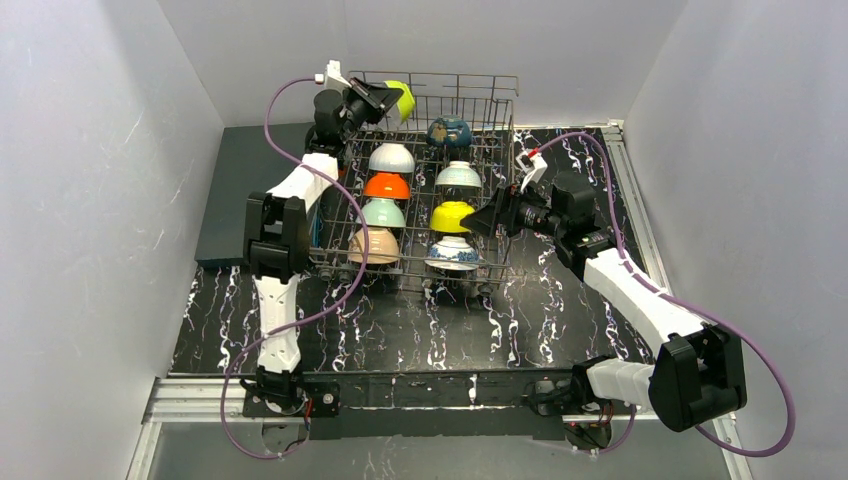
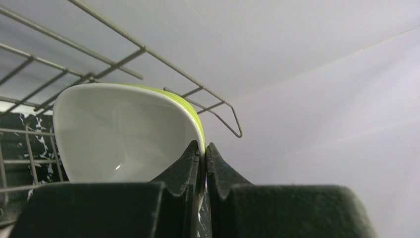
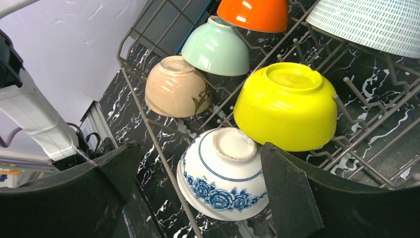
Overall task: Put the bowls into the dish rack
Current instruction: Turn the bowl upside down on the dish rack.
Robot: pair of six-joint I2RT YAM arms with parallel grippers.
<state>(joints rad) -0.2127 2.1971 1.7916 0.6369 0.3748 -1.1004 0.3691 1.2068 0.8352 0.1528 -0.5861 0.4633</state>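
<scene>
Left wrist view: the lime green bowl (image 2: 124, 131) sits pinched by its rim in the clenched left gripper (image 2: 204, 153), seemingly over the far left corner of the dish rack (image 1: 470, 95). The right gripper (image 1: 482, 222) gapes released just beside the racked yellow bowl (image 1: 452, 215) at the rack's right edge.

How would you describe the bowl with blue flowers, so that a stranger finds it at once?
Find the silver wire dish rack on the table. In its right row, the flowered bowl sits at the near end, beside the yellow bowl. It alone is white with blue flowers.
</scene>
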